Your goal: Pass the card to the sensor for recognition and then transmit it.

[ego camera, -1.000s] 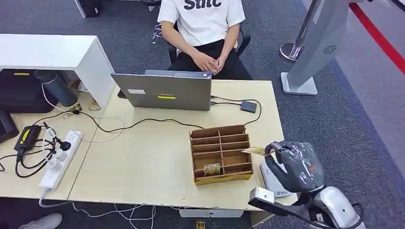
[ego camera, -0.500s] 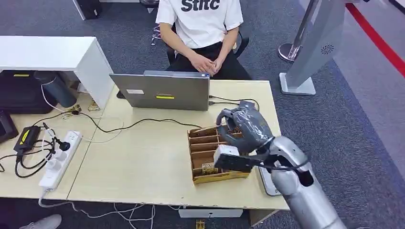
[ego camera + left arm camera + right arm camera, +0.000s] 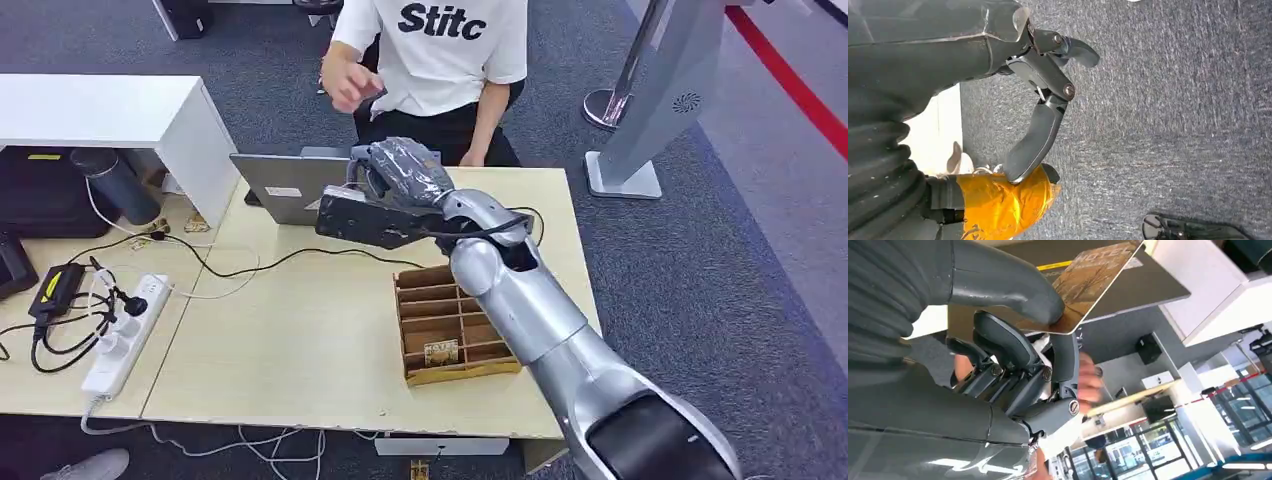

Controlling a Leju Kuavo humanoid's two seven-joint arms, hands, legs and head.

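The left hand (image 3: pixel 1038 100) hung over grey carpet (image 3: pixel 1173 110), its fingers (image 3: pixel 1035 137) curled apart and holding nothing. The orange-wrapped thumb (image 3: pixel 998 205) sat beside the index finger, with a pale surface's edge (image 3: pixel 943 135) close behind.

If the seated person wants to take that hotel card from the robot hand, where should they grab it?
Probably by the free end of the card, the part with the printed lettering that sticks out past the robot hand. The thumb and a finger pinch only one end, so the rest is a flat, bare flap. Coming from the laptop side with a flat pinch across both faces should keep clear of the fingers.
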